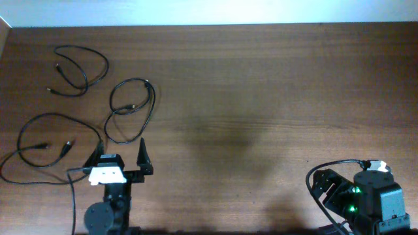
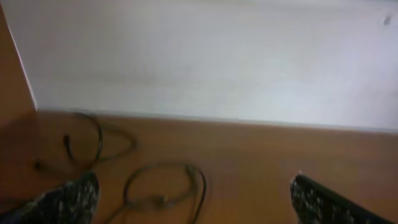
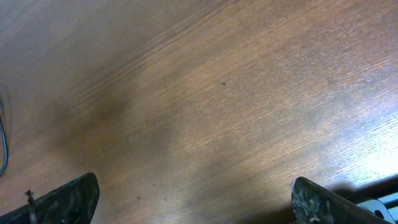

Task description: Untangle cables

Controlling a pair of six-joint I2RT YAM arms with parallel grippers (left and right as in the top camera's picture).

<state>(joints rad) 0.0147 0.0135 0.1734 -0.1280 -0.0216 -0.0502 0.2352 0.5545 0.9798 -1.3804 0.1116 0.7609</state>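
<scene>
Just beyond the wide-open left gripper [image 1: 120, 149], the cables [image 1: 112, 111] lie toward the far-left corner of the counter [image 1: 274, 72]; the right gripper [image 3: 193, 182], likewise spread, sits well apart.

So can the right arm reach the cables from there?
Probably not. The cables lie far left; the right arm sits folded at the near right corner, bare table between. The left gripper is closer.

The left wrist view is blurred: the cables [image 2: 194, 177] are only soft dark loops, and the left gripper fingers [image 2: 68, 202] are cut by the bottom edge. The right gripper fingers [image 3: 323, 202] are clipped likewise, with only a cable sliver [image 3: 2, 140] at the left edge. Overhead, the left arm [image 1: 104, 212] and right arm [image 1: 375, 202] run off the bottom, and the plugs [image 1: 67, 147] are too small to tell apart.
</scene>
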